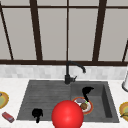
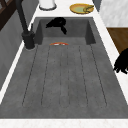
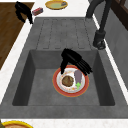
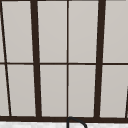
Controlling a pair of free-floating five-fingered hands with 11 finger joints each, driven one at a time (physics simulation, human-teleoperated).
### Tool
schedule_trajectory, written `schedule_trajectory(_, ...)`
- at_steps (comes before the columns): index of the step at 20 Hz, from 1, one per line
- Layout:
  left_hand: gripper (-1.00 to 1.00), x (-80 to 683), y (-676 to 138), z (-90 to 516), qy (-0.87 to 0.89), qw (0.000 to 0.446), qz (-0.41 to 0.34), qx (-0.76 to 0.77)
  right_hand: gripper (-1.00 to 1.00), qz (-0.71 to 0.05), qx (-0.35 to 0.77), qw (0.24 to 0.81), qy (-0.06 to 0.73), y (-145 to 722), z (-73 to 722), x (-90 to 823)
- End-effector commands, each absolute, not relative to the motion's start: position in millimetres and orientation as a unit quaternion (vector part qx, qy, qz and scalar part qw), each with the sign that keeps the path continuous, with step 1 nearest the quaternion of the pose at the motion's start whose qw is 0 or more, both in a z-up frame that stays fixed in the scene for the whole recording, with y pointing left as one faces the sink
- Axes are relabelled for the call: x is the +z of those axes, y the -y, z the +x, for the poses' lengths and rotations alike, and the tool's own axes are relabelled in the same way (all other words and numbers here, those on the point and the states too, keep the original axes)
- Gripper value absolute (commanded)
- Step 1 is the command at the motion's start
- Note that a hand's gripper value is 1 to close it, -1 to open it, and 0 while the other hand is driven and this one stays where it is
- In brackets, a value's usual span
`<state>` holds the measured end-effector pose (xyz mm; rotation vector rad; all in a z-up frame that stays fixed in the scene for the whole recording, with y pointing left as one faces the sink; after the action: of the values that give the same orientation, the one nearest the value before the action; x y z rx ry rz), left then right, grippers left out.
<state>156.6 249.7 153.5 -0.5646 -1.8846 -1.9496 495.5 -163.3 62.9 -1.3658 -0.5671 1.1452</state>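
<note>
In the sink basin (image 3: 37, 82), at the right of the grey sink, lies an orange-rimmed plate (image 3: 70, 81) with a brown round piece of food and a purplish piece on its white centre. The right hand (image 3: 73, 60) hangs just above the plate's far edge, its fingers straight and close together, pointing toward the sink's back wall, and the thumb pointing down toward the rim; whether it touches the plate cannot be told. In the front view that right hand (image 1: 87, 91) sits between the black faucet (image 1: 68, 72) and the plate (image 1: 88, 108), whose near part is hidden behind a red ball (image 1: 67, 114). The left hand (image 1: 37, 113) hovers idle over the front edge of the ribbed draining board (image 1: 42, 97), its fingers drooping, relaxed and holding nothing. On the white bench (image 1: 10, 86) at the left lie a yellow plate (image 1: 3, 99) and a small red block (image 1: 8, 117); another yellow plate (image 1: 124, 110) lies at the right.
</note>
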Motion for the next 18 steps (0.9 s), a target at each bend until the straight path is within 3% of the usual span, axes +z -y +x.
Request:
schedule_trajectory(1, 0.00, 153.5, -249.7, 156.6, 0.669, 0.185, -0.200, -0.692, -1.00, -0.568, 0.519, 0.574, 0.280, 163.8, 492.4, 75.8)
schedule_trajectory(18, 0.00, 153.5, -249.7, 156.6, 0.669, 0.185, -0.200, -0.692, -1.00, -0.495, 0.576, 0.541, 0.362, 178.6, 453.6, 136.2)
